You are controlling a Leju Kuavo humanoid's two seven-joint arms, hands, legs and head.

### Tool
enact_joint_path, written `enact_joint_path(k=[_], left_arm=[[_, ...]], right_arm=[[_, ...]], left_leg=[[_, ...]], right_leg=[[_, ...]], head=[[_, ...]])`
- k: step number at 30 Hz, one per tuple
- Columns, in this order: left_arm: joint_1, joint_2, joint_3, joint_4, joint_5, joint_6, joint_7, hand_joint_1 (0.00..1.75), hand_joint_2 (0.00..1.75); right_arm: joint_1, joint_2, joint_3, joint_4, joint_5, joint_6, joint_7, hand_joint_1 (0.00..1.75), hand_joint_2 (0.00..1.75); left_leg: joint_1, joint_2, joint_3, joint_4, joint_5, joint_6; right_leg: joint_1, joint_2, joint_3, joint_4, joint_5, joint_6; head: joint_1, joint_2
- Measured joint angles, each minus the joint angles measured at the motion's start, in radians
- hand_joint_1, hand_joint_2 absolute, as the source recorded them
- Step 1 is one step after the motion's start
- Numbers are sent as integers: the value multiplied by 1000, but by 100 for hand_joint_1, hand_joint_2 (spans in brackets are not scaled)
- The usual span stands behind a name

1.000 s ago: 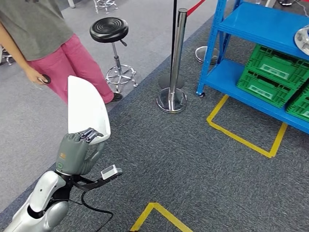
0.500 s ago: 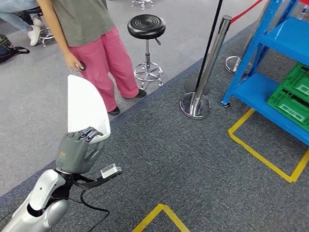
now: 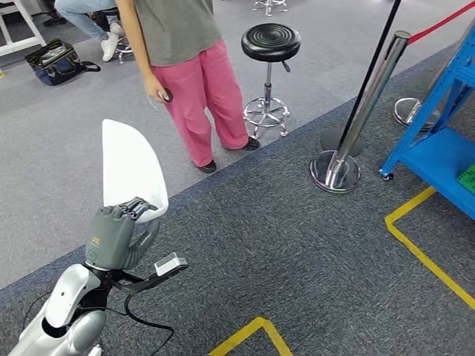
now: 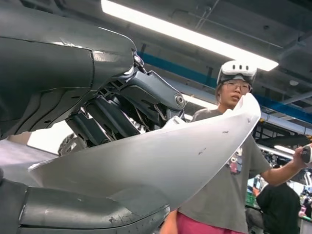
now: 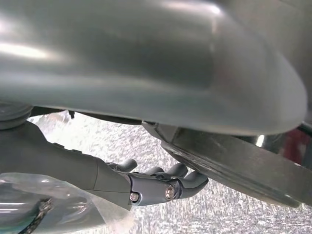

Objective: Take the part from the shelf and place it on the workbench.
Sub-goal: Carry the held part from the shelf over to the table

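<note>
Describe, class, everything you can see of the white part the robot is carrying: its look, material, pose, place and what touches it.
The white part is a thin curved shell, smooth and plastic-looking, with one straight side and one rounded edge that tapers to a point. The left wrist view shows small dark scuffs on its pale surface. It stands roughly upright, raised above the grey carpet, in front of a person in pink trousers. The left hand holds it by its lower edge, dark fingers curled over the rim; nothing else touches it.

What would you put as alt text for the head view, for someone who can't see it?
The robot's left hand holds a curved white plastic part upright above dark grey carpet. A person in pink trousers stands beyond it beside a black round stool, with a blue metal shelf at the right edge.
</note>
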Motion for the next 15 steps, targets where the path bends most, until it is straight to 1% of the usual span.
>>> enact_joint_path(k=[1, 2, 3, 4, 5, 6, 7, 8, 9, 10, 11, 12, 13, 14, 15], left_arm=[[1, 0, 0, 0, 0, 0, 0, 175, 175], [2, 0, 0, 0, 0, 0, 0, 175, 175], [3, 0, 0, 0, 0, 0, 0, 175, 175], [2, 1, 1, 0, 0, 0, 0, 175, 175], [1, 0, 2, 0, 0, 0, 0, 175, 175], [0, 0, 3, 0, 0, 0, 0, 175, 175], [-1, 0, 3, 0, 0, 0, 0, 175, 175], [-1, 0, 4, 0, 0, 0, 0, 175, 175], [0, 0, 5, 0, 0, 0, 0, 175, 175], [1, 0, 6, 0, 0, 0, 0, 175, 175], [0, 0, 7, 0, 0, 1, 0, 175, 175], [-1, -1, 7, 0, 0, 1, 0, 175, 175], [-1, -1, 7, 0, -1, 1, 0, 175, 175], [-1, -2, 7, 0, -1, 1, 0, 175, 175], [0, -3, 7, 0, -1, 1, 0, 175, 175]], right_arm=[[1, 0, 0, 1, 0, 0, 0, 0, 0], [2, 0, 0, 2, 0, 0, 0, 0, 0], [2, 0, 0, 2, -1, 0, 1, 0, 0], [4, 0, 0, 2, -1, 0, 1, 0, 0], [5, 0, 0, 3, -1, 0, 1, 0, 0], [6, 0, 0, 4, -1, 0, 2, 0, 0], [7, 0, 0, 5, -2, 0, 2, 0, 0], [8, 0, 0, 6, -2, 0, 2, 0, 0], [8, 0, 0, 6, -2, 0, 2, 0, 0], [8, 0, 0, 7, -2, 0, 2, 0, 0], [7, 0, 0, 7, -1, 0, 2, 0, 0], [5, 0, 0, 7, -1, 0, 2, 0, 0], [4, 0, 0, 7, 0, 0, 0, 0, 0], [2, 0, 0, 7, 1, 0, -1, 0, 0], [0, 0, 0, 7, 1, 0, -2, 0, 0]], left_leg=[[4, 3, -10, 22, 1, -4], [7, 7, 0, 3, 22, -6], [9, 16, 29, -53, 57, -8], [10, 40, 68, -127, 89, -8], [6, 66, 101, -192, 109, -4], [3, 86, 122, -236, 119, 1], [-1, 97, 129, -256, 117, 9], [-4, 89, 128, -258, 115, 17], [-3, 76, 126, -259, 116, 25], [-2, 63, 126, -260, 117, 32], [0, 51, 127, -262, 119, 39], [2, 41, 128, -264, 120, 46], [3, 30, 128, -264, 121, 50], [2, 18, 128, -264, 120, 53], [1, 5, 128, -264, 120, 55]], right_leg=[[0, -13, 1, 0, -2, 1], [0, -25, 3, 0, -4, 2], [-1, -36, 6, 0, -6, 5], [0, -46, 10, 0, -9, 8], [3, -55, 14, 1, -13, 13], [7, -64, 16, 2, -17, 19], [11, -74, 18, 2, -20, 24], [13, -85, 20, 1, -22, 29], [13, -94, 23, 0, -25, 34], [11, -84, 23, 4, -31, 40], [9, -62, 15, 22, -45, 45], [7, -33, -4, 61, -68, 49], [6, -3, -36, 124, -99, 51], [6, 11, -75, 198, -130, 51], [7, 16, -112, 266, -151, 50]], head=[[0, 0], [0, 0], [0, 0], [0, 0], [-1, 0], [0, 0], [0, 0], [1, 0], [2, 0], [3, 0], [5, 0], [8, 0], [11, 0], [12, 0], [13, 0]])
